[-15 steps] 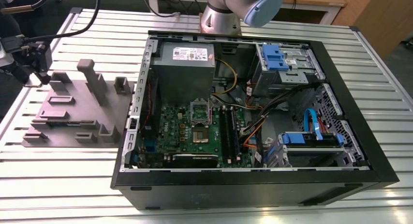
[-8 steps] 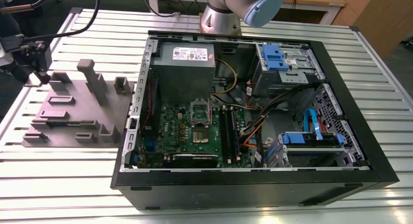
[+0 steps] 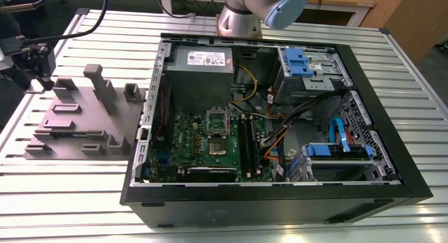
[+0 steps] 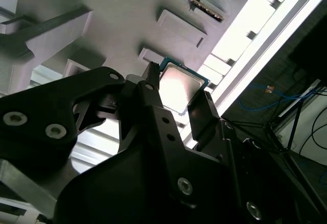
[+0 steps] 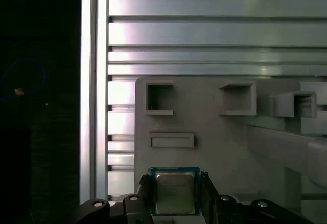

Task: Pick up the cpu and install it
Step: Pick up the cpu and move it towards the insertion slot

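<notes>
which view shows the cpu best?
First wrist view: the cpu faces the camera squarely, metal top plain. Second wrist view has it at a slant, partly behind the gripper. Exterior view: too small to tell.

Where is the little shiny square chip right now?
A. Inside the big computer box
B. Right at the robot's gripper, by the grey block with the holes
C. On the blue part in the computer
B: in both wrist views the cpu sits right at the gripper, against the grey block, not inside the computer case.
</notes>
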Controlling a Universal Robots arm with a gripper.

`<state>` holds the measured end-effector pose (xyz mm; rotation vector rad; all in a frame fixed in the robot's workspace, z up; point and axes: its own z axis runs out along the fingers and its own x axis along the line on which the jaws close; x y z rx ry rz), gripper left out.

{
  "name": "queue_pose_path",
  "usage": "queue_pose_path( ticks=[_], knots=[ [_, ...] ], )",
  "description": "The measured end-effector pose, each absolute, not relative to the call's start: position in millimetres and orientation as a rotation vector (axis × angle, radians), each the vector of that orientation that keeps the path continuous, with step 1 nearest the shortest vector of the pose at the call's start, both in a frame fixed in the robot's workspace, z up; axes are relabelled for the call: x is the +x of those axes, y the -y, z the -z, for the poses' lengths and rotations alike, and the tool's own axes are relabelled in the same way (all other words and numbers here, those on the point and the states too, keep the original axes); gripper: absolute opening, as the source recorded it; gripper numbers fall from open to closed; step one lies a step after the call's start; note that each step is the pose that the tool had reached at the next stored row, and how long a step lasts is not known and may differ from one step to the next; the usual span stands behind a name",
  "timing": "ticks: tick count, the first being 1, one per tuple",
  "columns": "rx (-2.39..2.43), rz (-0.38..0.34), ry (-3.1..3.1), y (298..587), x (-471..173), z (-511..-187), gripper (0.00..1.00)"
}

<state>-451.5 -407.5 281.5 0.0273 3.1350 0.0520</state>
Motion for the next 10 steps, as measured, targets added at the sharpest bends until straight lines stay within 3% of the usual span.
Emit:
queue_pose_path(
  ticks=[10],
  knots=[
    [0.027,-0.052,-3.135,407.5,-451.5,-298.4,0.47]
  ],
)
